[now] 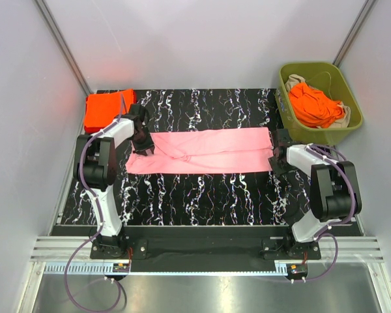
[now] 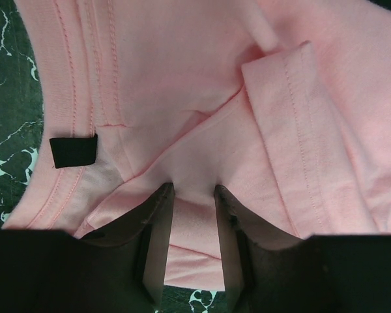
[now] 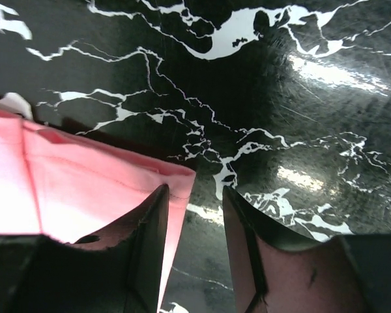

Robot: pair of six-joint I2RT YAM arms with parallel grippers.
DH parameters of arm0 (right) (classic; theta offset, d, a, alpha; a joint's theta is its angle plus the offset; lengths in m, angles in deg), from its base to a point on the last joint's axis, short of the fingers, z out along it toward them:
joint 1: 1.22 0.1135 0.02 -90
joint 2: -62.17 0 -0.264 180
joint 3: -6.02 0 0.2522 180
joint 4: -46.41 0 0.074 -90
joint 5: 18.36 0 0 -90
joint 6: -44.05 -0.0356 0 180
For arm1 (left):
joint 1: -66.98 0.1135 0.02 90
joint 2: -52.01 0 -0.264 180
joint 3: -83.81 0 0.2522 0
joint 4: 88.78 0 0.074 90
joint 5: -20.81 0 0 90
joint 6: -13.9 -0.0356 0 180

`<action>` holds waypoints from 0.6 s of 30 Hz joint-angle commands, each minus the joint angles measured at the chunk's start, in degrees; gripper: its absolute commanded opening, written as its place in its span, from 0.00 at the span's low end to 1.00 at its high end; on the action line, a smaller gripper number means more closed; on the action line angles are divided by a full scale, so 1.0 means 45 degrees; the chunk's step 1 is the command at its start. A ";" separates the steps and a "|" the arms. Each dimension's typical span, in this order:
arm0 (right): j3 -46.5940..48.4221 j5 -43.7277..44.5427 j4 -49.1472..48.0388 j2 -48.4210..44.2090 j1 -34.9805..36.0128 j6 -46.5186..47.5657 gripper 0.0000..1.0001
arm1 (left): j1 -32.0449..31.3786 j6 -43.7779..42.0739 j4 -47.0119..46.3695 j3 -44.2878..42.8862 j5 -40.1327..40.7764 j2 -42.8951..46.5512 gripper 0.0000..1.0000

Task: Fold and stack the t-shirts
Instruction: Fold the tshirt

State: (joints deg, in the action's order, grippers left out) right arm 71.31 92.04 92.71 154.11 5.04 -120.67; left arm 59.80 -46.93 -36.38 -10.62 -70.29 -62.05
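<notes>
Light pink t-shirt (image 1: 208,151), folded lengthwise into a long band, flat on the black marbled table (image 1: 208,195). Small crumpled knot of cloth left of the band's middle. At its left end, the collar with a dark neck label (image 2: 73,151), and a sleeve hem folded over onto the body.

Over that left end, the left gripper (image 2: 192,192): fingers parted only narrowly, tips down against a raised fold of pink cloth, pink showing in the gap. Cannot tell whether any cloth is actually pinched.

At the pink t-shirt's right end, the right gripper (image 3: 195,192): fingers likewise narrowly apart, low over the table, the hem corner touching the inner side of one finger and reaching partway into the gap, bare table past the other.

Beyond the pink t-shirt's left end, close to it, a folded orange-red t-shirt (image 1: 107,109). Beyond its right end, an olive-green bin (image 1: 352,120), with more orange-red t-shirts (image 1: 316,104) crumpled inside.
</notes>
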 commanded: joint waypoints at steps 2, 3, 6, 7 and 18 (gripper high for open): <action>0.0347 0.0075 -0.0413 0.0564 -0.0122 -0.0154 0.45 | 0.0013 -0.0134 -0.0148 -0.0258 0.0089 0.0483 0.38; 0.0366 0.0114 -0.0413 0.0642 -0.0141 -0.0154 0.43 | 0.0014 -0.0173 -0.0128 -0.0278 0.0128 0.0522 0.38; 0.0132 0.0270 -0.0413 0.0857 -0.0142 -0.0251 0.33 | 0.0033 -0.0173 -0.0069 -0.0278 0.0187 0.0581 0.38; 0.0054 0.0367 -0.0413 0.0896 -0.0161 -0.0271 0.29 | 0.0033 -0.0173 -0.0050 -0.0297 0.0187 0.0581 0.38; -0.1820 0.0486 -0.0355 -0.0566 -0.0181 -0.0525 0.00 | -0.0318 0.0178 0.0009 -0.0960 0.0441 -0.0121 0.38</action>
State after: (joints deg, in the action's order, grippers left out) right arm 67.75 92.59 86.79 153.43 4.63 -121.92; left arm 59.39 -46.54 -35.64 -11.34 -69.53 -62.21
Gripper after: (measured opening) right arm 0.011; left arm 0.384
